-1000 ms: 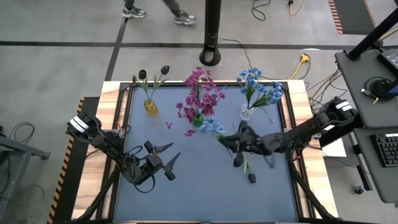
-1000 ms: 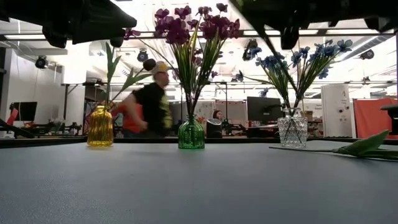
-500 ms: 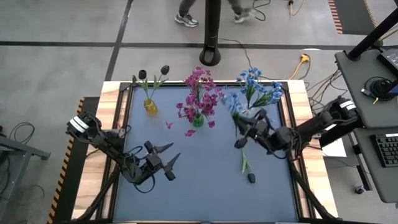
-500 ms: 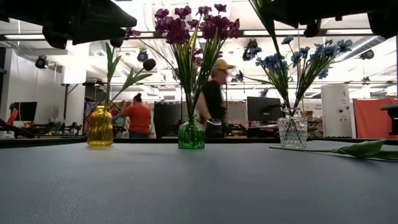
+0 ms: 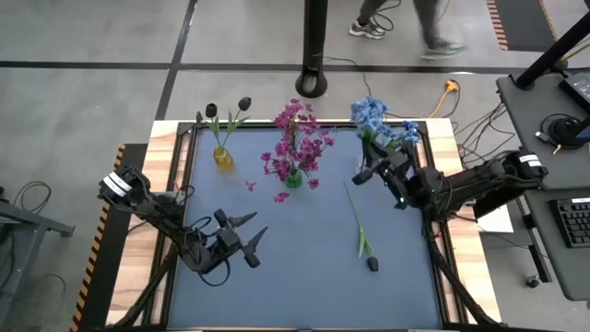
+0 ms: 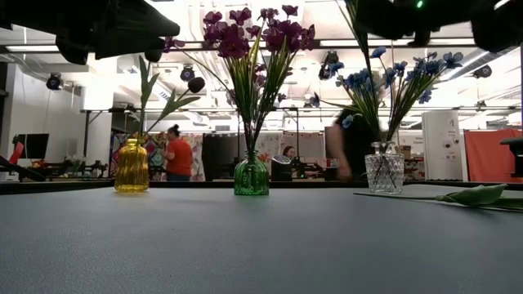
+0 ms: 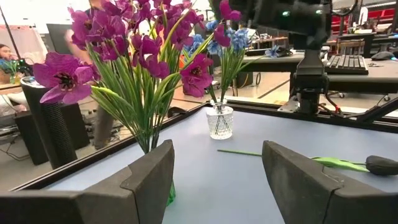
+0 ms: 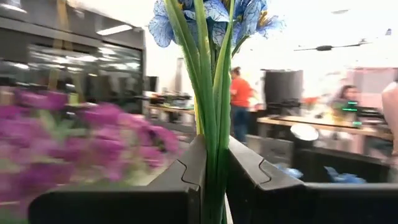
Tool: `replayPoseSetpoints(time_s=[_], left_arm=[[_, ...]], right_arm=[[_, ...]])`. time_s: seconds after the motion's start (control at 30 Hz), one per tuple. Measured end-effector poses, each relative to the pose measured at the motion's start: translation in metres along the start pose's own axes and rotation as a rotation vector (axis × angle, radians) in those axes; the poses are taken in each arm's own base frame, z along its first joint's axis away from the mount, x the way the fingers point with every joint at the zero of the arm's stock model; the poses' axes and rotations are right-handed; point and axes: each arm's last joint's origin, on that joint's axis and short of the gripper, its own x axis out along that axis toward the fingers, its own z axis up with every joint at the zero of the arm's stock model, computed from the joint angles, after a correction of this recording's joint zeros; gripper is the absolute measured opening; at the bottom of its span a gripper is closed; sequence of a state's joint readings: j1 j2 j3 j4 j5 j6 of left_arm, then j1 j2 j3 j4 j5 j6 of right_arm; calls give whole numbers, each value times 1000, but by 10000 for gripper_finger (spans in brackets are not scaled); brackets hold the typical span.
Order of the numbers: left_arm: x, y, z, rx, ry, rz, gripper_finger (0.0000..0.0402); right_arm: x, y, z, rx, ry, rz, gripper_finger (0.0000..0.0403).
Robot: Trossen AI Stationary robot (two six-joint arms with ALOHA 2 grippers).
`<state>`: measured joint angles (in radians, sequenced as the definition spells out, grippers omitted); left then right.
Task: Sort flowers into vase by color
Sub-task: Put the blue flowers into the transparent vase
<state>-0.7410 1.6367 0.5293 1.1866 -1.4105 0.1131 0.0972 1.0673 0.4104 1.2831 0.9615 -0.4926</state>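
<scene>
The right gripper (image 5: 375, 163), fingers pinched on a light blue sprig (image 8: 211, 25), has swung from the middle of the table to the far right corner, where it now hovers over the clear faceted glass vase (image 6: 384, 172) already filled with blue flowers (image 5: 371, 114). The left gripper (image 5: 243, 238) has not moved and waits with fingers spread near the front left edge. On the dark blue-grey mat (image 5: 295, 277), a dark bud on a leafy green stem (image 5: 361, 231) lies flat toward the right edge. Along the far edge, the amber glass vase (image 5: 223, 159) holds two near-black buds (image 5: 228, 108) and the ribbed green glass vase (image 6: 251, 175) holds the magenta-pink clusters (image 5: 297, 146); two pink blossoms of the bunch stick out over the mat before it. Beyond the wood-framed table, a person (image 5: 406, 18) crosses the concrete floor, farther right than a second ago.
</scene>
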Motion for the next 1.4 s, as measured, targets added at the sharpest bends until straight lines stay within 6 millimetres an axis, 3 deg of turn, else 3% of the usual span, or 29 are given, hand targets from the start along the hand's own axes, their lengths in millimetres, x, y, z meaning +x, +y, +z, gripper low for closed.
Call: replayPoseSetpoints(time_s=[0.27,0.53,1.4], left_arm=[[0,0,-1,19,3,-1,227],[0,0,-2,34,5,-1,227],[0,0,-4,52,8,-1,227]], right_arm=[[21,-26,-24,-24,0,-84,34],[24,-45,-43,-70,17,-127,34],[21,-44,-55,-233,-7,34,34]])
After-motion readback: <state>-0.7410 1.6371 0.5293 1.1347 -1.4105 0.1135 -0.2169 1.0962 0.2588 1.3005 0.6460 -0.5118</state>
